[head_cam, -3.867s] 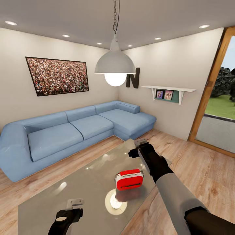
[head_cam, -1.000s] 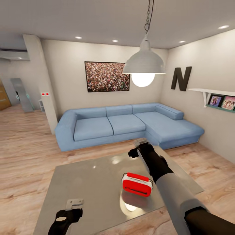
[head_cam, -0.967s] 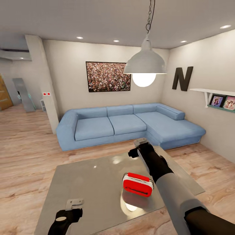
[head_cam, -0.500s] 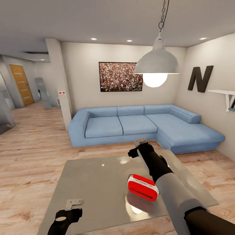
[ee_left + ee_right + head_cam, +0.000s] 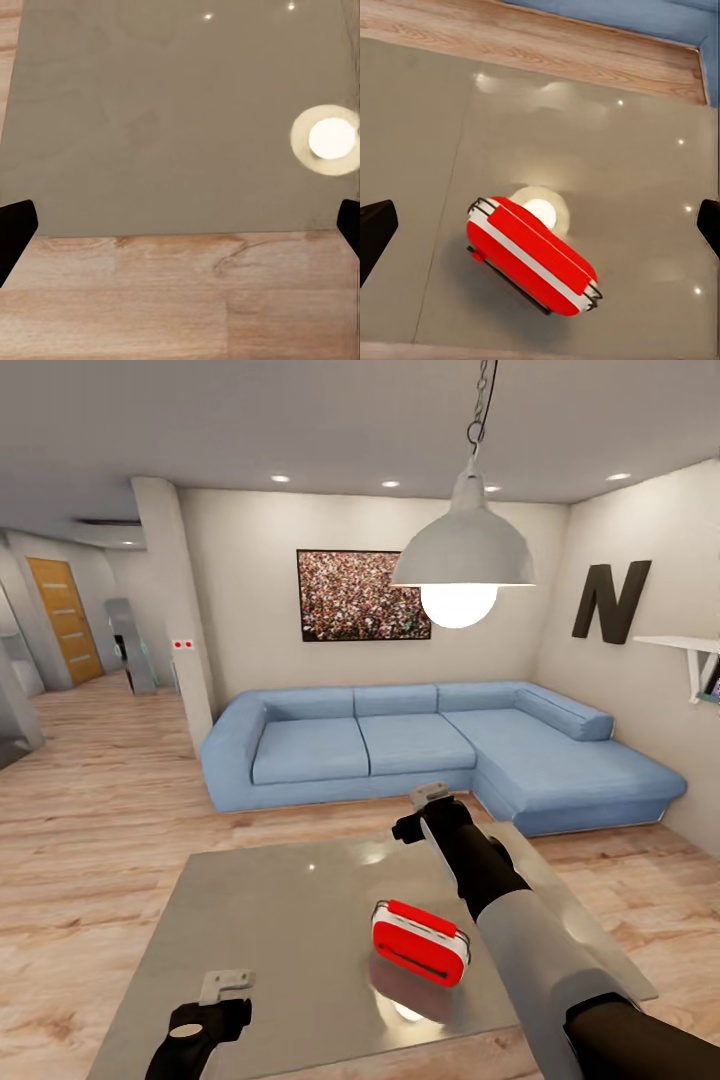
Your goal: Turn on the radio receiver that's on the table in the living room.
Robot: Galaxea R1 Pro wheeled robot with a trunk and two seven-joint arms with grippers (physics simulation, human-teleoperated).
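The living room holds one blue L-shaped sofa (image 5: 430, 745) against the far wall, one glossy grey tabletop (image 5: 270, 930) in front of it on the wood plank floor (image 5: 90, 830), one white pendant lamp (image 5: 462, 555), one crowd picture (image 5: 362, 595) and one black letter N (image 5: 610, 602) on the wall. A single red radio receiver (image 5: 420, 942) stands on the tabletop toward its near right part, turned at an angle, beside the lamp's bright reflection (image 5: 542, 210). The right gripper (image 5: 430, 797) hangs above the tabletop, beyond the radio and apart from it; in the right wrist view the radio (image 5: 532, 255) lies between its two fingers (image 5: 375, 229), which stand wide apart. The left gripper (image 5: 226, 986) hovers near the tabletop's front edge, well left of the radio; its fingers (image 5: 16, 225) seem spread wide, though only the tips show.
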